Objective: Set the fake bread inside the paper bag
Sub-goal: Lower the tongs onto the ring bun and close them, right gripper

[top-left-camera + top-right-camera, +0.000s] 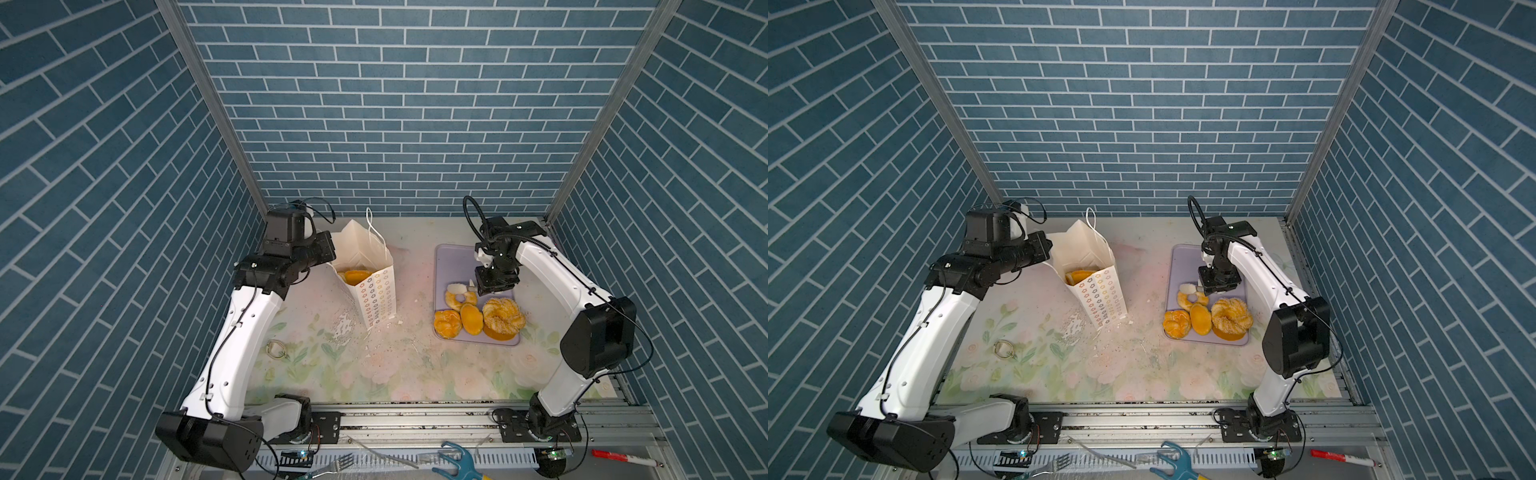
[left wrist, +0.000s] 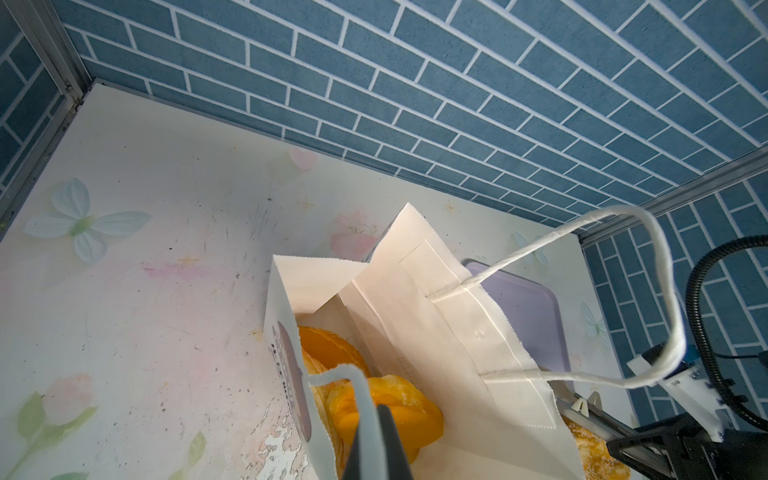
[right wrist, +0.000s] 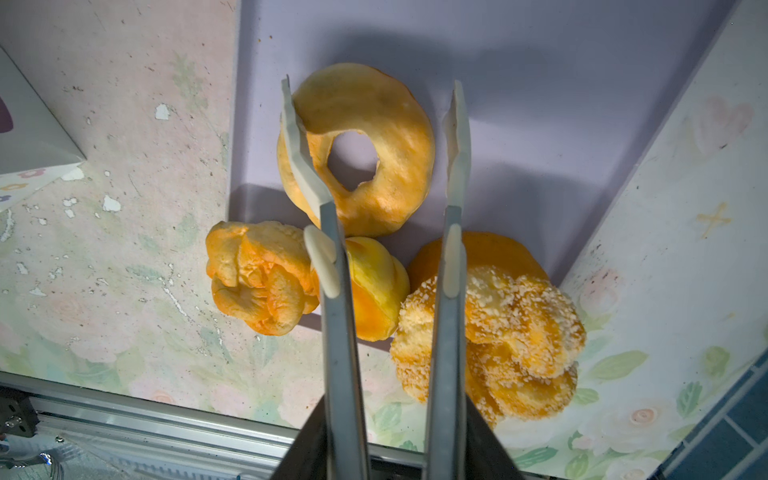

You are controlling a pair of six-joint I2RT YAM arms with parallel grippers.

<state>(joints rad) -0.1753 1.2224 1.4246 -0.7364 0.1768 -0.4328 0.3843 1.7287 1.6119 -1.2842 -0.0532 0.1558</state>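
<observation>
The white paper bag (image 1: 376, 291) (image 1: 1102, 301) (image 2: 436, 332) stands open at the back left, with orange fake bread (image 1: 355, 276) (image 2: 386, 399) inside. My left gripper (image 2: 374, 415) is shut on the bag's near cord handle. On the lavender tray (image 1: 455, 262) (image 3: 540, 104) lie a ring doughnut (image 1: 460, 300) (image 3: 399, 124), an oval bun (image 1: 471, 319) (image 3: 374, 291), a knotted bun (image 1: 447, 324) (image 3: 262, 278) and a sugar-speckled twist (image 1: 503, 316) (image 3: 498, 332). My right gripper (image 1: 471, 286) (image 3: 372, 87) hangs over the doughnut, open. One fingertip overlaps its edge and the other stands clear.
White crumbs and flakes litter the floral mat in front of the bag. A metal ring clip (image 1: 277, 349) lies at the left. A fork (image 1: 332, 465), a blue tool (image 1: 457, 461) and a red marker (image 1: 615, 457) lie on the front rail.
</observation>
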